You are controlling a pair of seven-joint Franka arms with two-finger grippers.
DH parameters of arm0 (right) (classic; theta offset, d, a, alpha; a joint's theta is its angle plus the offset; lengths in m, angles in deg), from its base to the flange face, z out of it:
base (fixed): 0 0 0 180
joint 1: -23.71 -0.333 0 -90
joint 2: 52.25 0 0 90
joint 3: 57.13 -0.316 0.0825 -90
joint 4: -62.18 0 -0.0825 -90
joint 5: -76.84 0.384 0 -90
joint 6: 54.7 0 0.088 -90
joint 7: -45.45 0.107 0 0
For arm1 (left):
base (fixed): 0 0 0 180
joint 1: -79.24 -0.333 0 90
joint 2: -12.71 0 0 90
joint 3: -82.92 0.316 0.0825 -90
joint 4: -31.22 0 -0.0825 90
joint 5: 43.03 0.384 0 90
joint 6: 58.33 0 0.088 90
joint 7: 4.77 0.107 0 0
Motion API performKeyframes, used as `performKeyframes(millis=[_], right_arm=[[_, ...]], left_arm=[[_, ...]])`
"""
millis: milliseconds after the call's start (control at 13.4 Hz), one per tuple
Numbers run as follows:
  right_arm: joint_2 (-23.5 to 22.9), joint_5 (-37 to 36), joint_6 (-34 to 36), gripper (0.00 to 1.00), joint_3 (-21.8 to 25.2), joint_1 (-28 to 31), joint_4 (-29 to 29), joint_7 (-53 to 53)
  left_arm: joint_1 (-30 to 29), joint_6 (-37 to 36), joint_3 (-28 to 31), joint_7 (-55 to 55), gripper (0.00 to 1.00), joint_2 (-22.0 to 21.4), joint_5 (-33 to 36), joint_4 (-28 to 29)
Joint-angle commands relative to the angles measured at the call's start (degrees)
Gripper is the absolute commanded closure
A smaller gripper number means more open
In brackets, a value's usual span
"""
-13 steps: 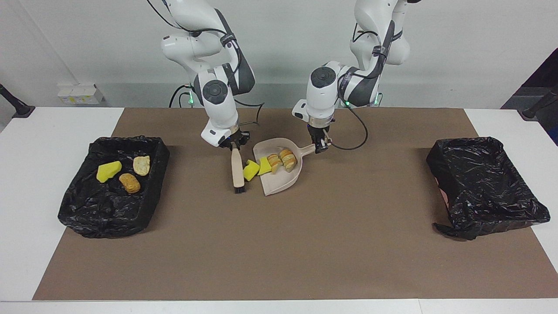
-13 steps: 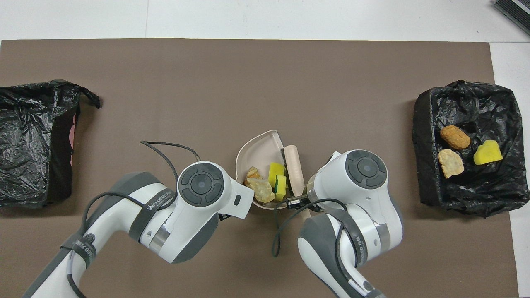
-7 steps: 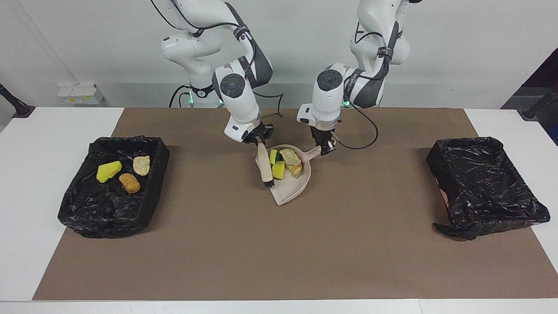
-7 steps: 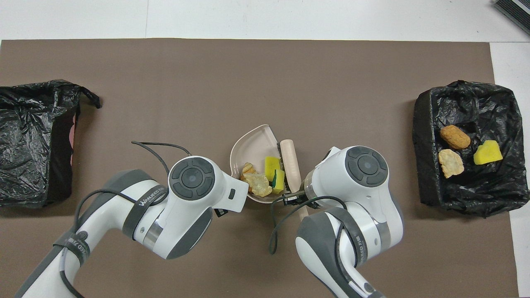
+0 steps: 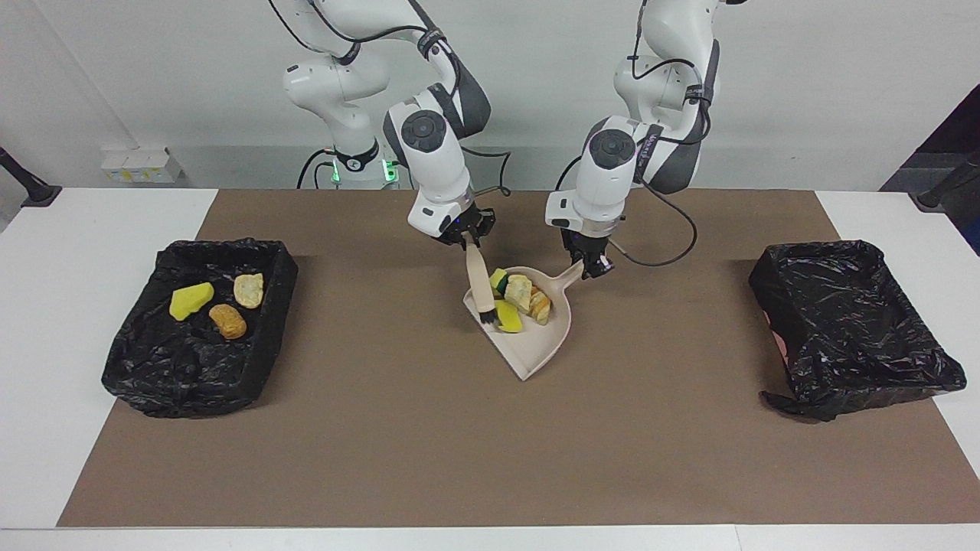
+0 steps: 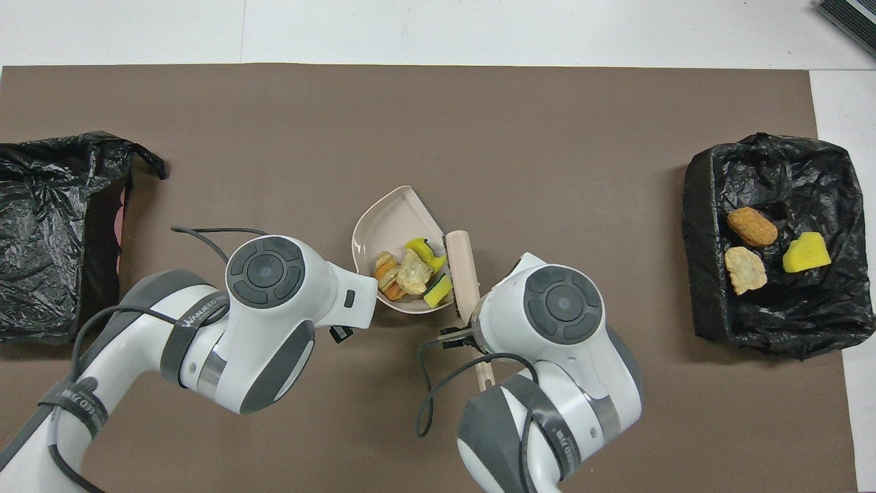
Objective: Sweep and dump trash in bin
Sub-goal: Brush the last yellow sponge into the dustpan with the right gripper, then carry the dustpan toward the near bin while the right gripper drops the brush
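Table [image 5: 46, 306] with brown mat [image 5: 429, 444]: one each, filling the overhead view and the lower two thirds of the facing view.

Bins lined with black bags: two. One [image 5: 145, 375] at the left of the facing view, right of the overhead view [image 6: 705, 274]; the other [image 5: 850, 337] at the right of the facing view, left of the overhead view [image 6: 41, 274].

Dustpan [image 5: 536, 352]: one, beige, centre of both frames, handle clamped in the left gripper [image 5: 588, 264].

Brush [image 5: 478, 279]: one, beige handle clamped in the right gripper [image 5: 467, 233], bristles at the dustpan's edge.

Trash: seven bits. Three lie in the bin at the right arm's end: one yellow chunk [image 5: 191, 300] and two bread pieces [image 5: 248, 290] [image 5: 227, 321]. Four sit in the dustpan: two yellow chunks [image 6: 419, 247] [image 6: 438, 292] and two bread pieces [image 6: 413, 271] [image 6: 385, 274].

View differences: the facing view shows both grippers' fingers on the handles; in the overhead view the arms' wrists cover them. The overhead view separates the four bits in the dustpan more plainly.
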Motion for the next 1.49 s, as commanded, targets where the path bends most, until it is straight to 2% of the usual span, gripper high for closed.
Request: performKeyframes(millis=[0,299,448,747,1046,1270,1420], right_arm=[[0.80,-3.30,1.40,1.00,-0.48,-1.18,0.94,4.33],[0.72,-4.88,4.03,1.00,-0.48,-3.91,2.87,10.47],[0.89,-4.88,5.78,1.00,-0.83,-4.61,3.74,15.21],[0.89,-4.70,10.10,1.00,-2.40,-5.32,5.76,16.38],[1.07,-3.92,17.55,1.00,-2.58,-5.32,12.35,16.99],[4.74,-3.13,16.26,1.00,-4.25,-6.20,7.29,22.69],[6.77,0.12,15.82,1.00,-4.43,-8.03,4.38,24.02]], left_arm=[[-0.92,-1.48,-0.43,-0.35,1.00,-1.95,-0.84,0.60],[-1.44,-3.15,-0.51,-0.27,1.00,-2.04,-1.36,0.60],[-2.58,-4.55,-0.34,-0.09,1.00,-3.00,-4.16,0.60],[-3.20,-4.65,-0.34,0.00,1.00,-3.71,-4.44,0.69],[-4.95,-4.56,-0.34,0.00,1.00,-3.80,-4.53,0.51],[-8.20,-4.65,-0.16,-0.52,1.00,-4.94,-4.53,-1.50],[-9.00,-7.09,0.27,-2.88,1.00,-5.38,-4.53,-2.38]])
